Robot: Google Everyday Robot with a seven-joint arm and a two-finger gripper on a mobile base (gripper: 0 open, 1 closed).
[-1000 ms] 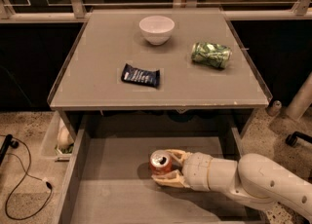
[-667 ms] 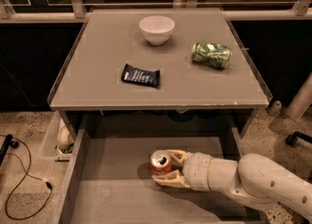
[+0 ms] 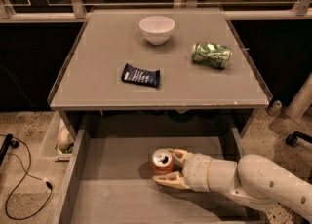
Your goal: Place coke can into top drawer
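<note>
In the camera view, little has changed over the last second. The coke can [image 3: 162,161] sits in the same spot in the top drawer [image 3: 109,198], and the gripper [image 3: 164,166] is in the same place around it. The arm [image 3: 265,183] comes in from the lower right with no shift that I can make out. I take this as the release at the end of the carry. The can is already inside the drawer, so I judge that what is left is the rest of the release and a clean pull-out.

The can stands upright, silver top and pull-tab facing up, roughly mid-width in the open drawer and nearer its back. It looks to be resting on the flat grey floor or just above it, and I cannot say which. The gripper's two pale fingers are opening around the can, one on its far side and one on its near side, with the wrist just to the right.

Up on the table [image 3: 97,57], well apart from all this, lie a white bowl [image 3: 156,28], a dented green can [image 3: 211,55] and a dark snack packet [image 3: 140,76].
</note>
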